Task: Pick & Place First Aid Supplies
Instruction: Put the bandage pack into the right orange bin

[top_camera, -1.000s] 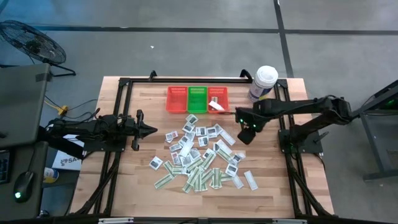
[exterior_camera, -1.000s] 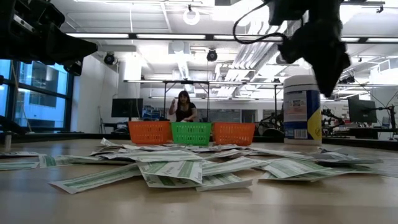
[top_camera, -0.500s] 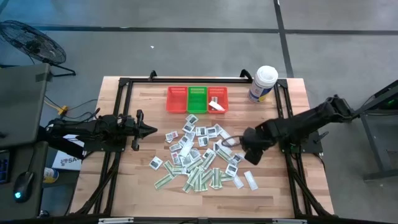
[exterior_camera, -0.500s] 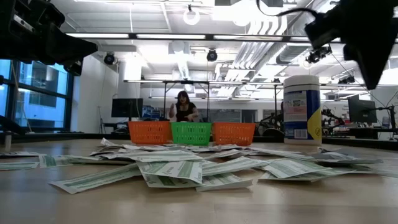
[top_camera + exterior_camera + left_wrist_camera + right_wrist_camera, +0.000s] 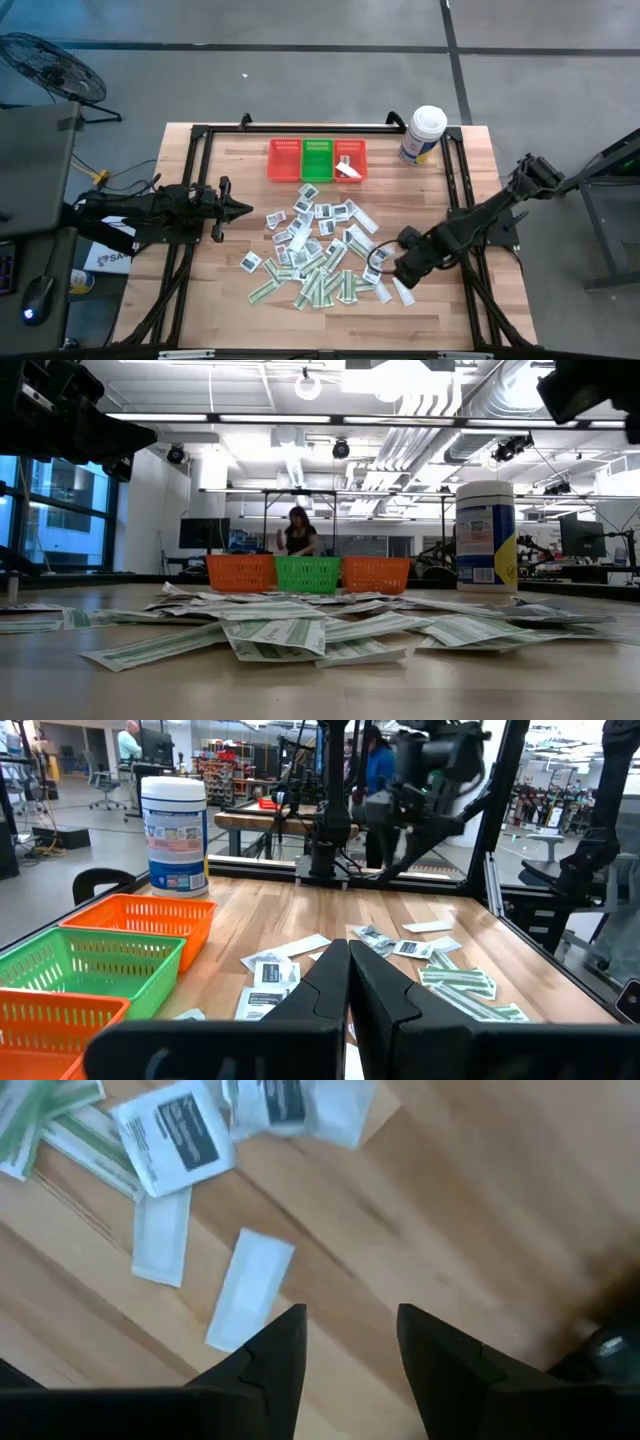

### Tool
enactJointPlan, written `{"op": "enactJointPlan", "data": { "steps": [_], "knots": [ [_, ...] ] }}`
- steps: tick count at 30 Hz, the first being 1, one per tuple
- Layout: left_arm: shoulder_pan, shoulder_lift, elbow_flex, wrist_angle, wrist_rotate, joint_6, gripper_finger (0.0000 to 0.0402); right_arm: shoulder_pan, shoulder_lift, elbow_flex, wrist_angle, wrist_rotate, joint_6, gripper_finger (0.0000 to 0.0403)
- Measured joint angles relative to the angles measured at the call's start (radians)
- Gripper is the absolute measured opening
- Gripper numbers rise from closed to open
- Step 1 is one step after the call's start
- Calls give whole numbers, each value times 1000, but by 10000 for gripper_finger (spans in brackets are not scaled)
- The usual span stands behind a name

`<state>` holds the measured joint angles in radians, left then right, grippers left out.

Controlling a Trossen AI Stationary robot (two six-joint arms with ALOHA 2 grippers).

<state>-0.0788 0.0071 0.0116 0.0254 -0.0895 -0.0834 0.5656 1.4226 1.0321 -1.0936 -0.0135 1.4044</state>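
On the desk's [image 5: 200, 300] left side the left pincer [image 5: 243, 208] waits with its fingers pressed together, pointing toward the middle and empty. Just past its tip begins the heap of first aid supplies [image 5: 320, 250]: squarish white packets with dark print and narrow green-and-white strips, spread loosely across the middle of the wood, many overlapping. Behind the heap, at the far edge, three mesh baskets stand side by side and touching: a red basket [image 5: 285, 159], a green basket [image 5: 318, 158] and another red basket [image 5: 350, 159] with a white packet in it. Further right, near the far corner, stands a white tub with a blue label [image 5: 423, 134], well apart from the heap. The right pincer [image 5: 400, 272] hangs over the heap's near right fringe, fingers spread and holding nothing. Below it lie two plain white strips [image 5: 250, 1287] on bare wood, with printed packets [image 5: 172, 1135] beside them.
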Motion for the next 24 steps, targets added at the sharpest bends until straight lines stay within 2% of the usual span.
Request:
{"op": "enactJointPlan", "data": {
  "steps": [12,24],
  "knots": [
    [0,0,0,0,0,0,1,38,177,0,199,-116,146,151],
    [0,0,0,0,0,0,1,38,317,1,290,-150,194,151]
  ]
}}
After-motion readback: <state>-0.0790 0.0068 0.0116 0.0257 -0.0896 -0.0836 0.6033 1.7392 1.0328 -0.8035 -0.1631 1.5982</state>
